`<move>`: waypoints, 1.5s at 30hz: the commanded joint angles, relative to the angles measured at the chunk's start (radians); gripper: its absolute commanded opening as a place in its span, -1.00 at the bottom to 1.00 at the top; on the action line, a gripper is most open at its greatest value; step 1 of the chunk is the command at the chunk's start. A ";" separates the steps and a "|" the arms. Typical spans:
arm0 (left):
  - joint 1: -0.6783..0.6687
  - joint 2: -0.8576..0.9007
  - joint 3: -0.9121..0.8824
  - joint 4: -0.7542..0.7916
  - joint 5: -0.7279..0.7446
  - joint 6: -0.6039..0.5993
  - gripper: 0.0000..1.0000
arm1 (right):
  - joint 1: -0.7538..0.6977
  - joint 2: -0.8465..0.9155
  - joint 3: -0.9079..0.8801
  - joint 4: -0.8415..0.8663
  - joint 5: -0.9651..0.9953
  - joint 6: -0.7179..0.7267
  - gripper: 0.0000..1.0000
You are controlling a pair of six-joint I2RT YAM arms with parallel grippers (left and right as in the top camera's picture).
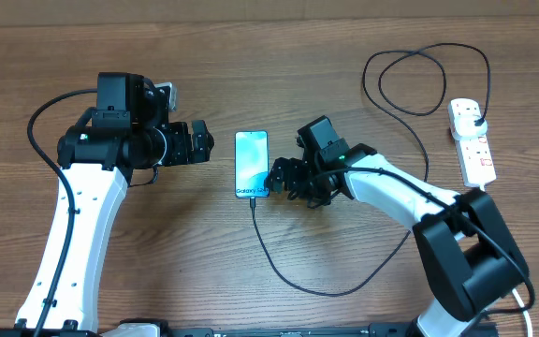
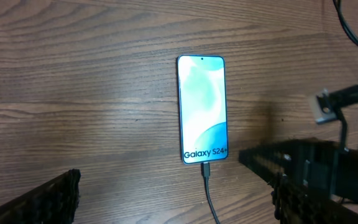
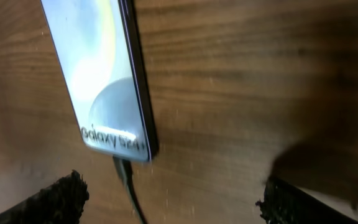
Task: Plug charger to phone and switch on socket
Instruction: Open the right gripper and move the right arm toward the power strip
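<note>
Left gripper (image 1: 209, 145): fingers apart, empty. Phone (image 1: 251, 164) lies just ahead of it, screen lit. Charger (image 2: 207, 177) tip looks seated in the phone's near end. Right gripper (image 1: 275, 176): fingers spread, holding nothing, close beside that plugged end. Plugging judged done. Next move: reach the socket (image 1: 475, 150), well off behind the right gripper, and press its switch.

Blur over phone (image 3: 101, 81), top end cropped at upper edge, right wrist view. Crop of charger (image 2: 209, 193) at lower edge, left wrist view. Too small to tell overhead: switch position on socket (image 1: 475, 150).
</note>
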 commanded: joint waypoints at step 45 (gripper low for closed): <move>0.003 -0.007 0.000 0.002 -0.008 -0.003 0.99 | -0.905 -0.169 0.463 -0.721 0.614 0.030 1.00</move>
